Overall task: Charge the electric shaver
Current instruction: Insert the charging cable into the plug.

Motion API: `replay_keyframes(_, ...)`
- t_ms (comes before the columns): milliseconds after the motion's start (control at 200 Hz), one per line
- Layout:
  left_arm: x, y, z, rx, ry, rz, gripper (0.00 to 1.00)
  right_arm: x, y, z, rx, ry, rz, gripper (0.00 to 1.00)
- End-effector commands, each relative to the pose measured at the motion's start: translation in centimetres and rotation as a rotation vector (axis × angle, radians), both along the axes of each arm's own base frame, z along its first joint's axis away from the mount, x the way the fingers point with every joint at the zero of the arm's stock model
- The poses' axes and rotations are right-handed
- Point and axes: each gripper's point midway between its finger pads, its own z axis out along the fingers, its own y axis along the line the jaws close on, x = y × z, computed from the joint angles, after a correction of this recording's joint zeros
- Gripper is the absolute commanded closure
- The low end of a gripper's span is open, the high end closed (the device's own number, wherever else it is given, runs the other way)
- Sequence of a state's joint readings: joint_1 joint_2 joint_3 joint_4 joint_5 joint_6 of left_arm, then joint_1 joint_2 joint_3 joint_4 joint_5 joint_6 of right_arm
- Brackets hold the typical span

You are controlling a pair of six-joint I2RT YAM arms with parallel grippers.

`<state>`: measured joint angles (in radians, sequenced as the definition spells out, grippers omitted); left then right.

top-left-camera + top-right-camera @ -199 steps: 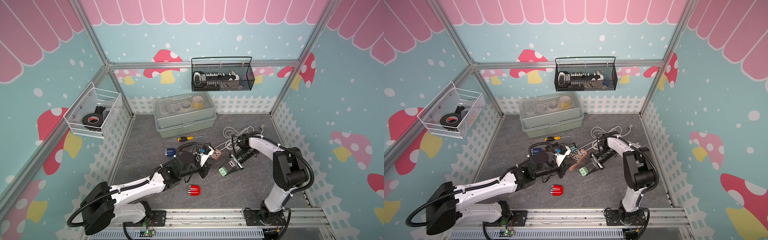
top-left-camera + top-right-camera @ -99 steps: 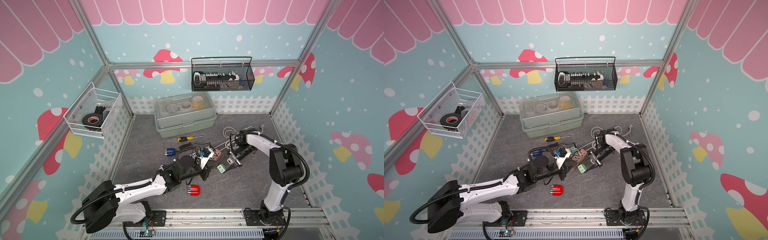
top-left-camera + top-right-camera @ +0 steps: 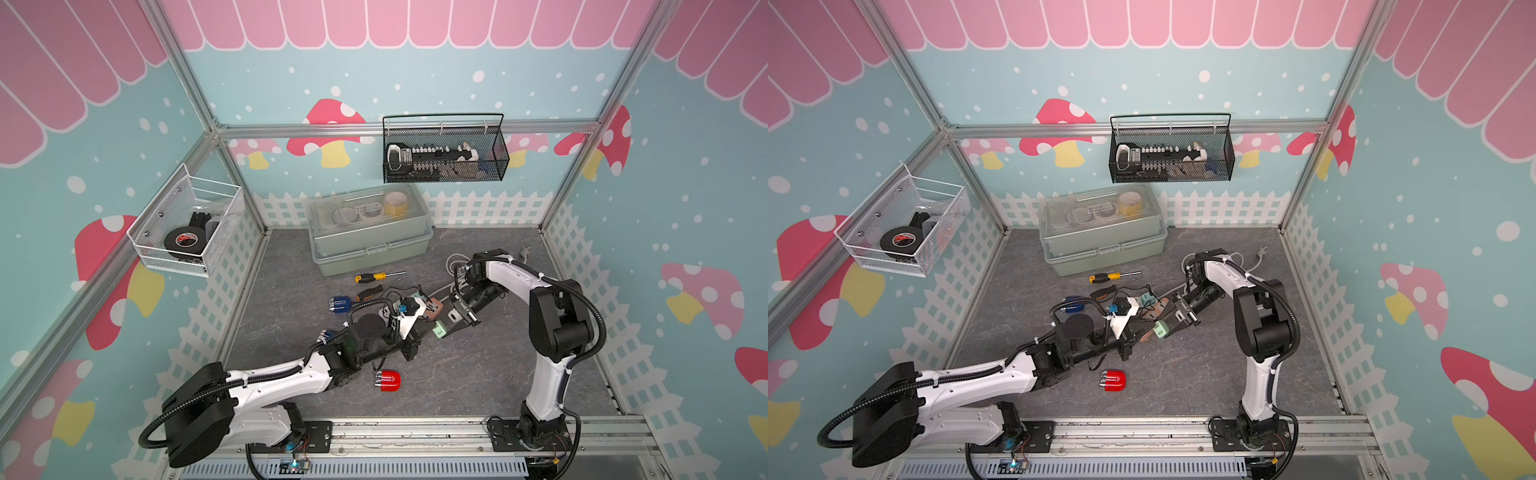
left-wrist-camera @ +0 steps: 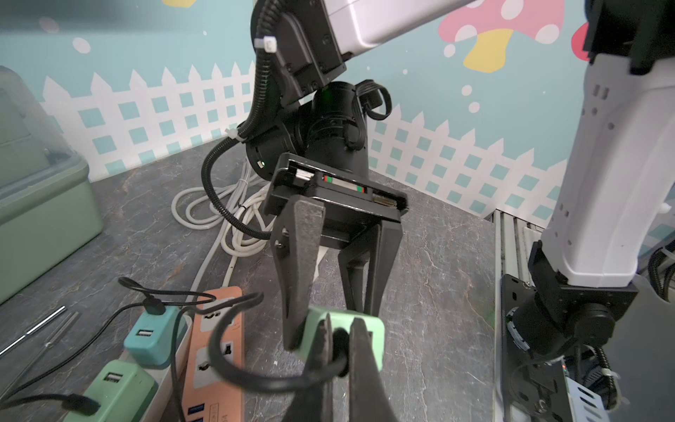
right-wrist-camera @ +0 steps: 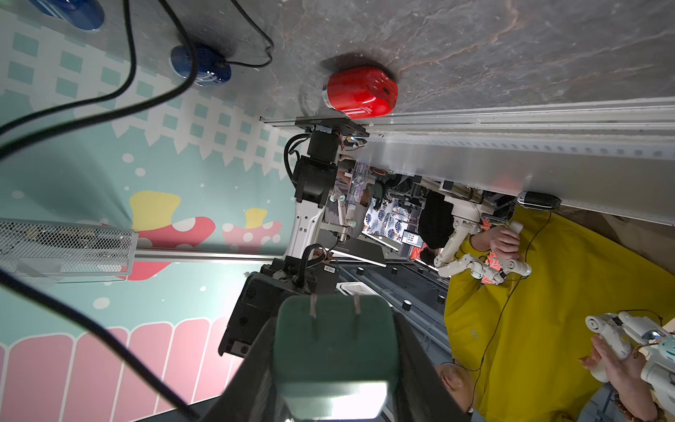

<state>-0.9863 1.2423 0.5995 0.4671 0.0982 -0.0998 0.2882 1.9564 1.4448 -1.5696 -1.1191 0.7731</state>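
Left wrist view showed the left gripper [image 4: 339, 338] with its fingers pinched shut on the plug end of a thin black cable [image 4: 255, 383], the plug pressed against the face of a mint-green square charger block [image 4: 376, 336]. Whether the plug sat fully home I could not tell. That block hung above the grey stone-patterned mat [image 4: 438, 292], clamped by its sides between the partly spread fingers of the right gripper [image 3: 446, 328]. From the right wrist camera, its two flat metal prongs [image 5: 313, 306] stood bare. In both top views the grippers met near the mat's middle. A salmon-coloured power strip [image 3: 433, 309] lay on the mat just beside the held block, at twelve o'clock of it. A teal charger block [image 4: 149, 338] and a pale-green charger block [image 4: 117, 383] sat along the strip's edge. A glossy red rounded electric shaver [image 3: 387, 380] lay alone on the mat at seven o'clock of the held block, touched by neither gripper. A dark-blue electric shaver [image 5: 201, 65] lay on the mat with a black wire [image 5: 252, 63] running into its end.
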Motion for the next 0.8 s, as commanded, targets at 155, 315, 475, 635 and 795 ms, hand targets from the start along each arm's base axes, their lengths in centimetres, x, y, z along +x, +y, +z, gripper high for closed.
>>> replay_keyframes(155,0.1,-0.1,0.8,-0.011,-0.061,0.014,1.00,-1.7,-0.2,1.2,0.001,0.099,0.011,1.00)
replay_keyframes(315,0.4,-0.1,0.5,0.012,-0.080,0.027,1.00,-1.5,0.2,1.4,0.005,0.097,0.012,1.00)
replay_keyframes(475,0.4,-0.6,0.1,0.025,-0.078,0.013,1.00,-1.2,0.6,1.5,0.020,0.099,0.009,1.00)
replay_keyframes(635,0.4,-0.7,-0.5,0.054,-0.081,0.007,1.00,-0.9,1.0,1.9,0.037,0.089,0.003,1.00)
replay_keyframes(795,0.7,-0.5,-1.3,0.087,-0.089,0.017,1.00,-1.0,1.0,2.2,0.044,0.090,-0.006,1.00)
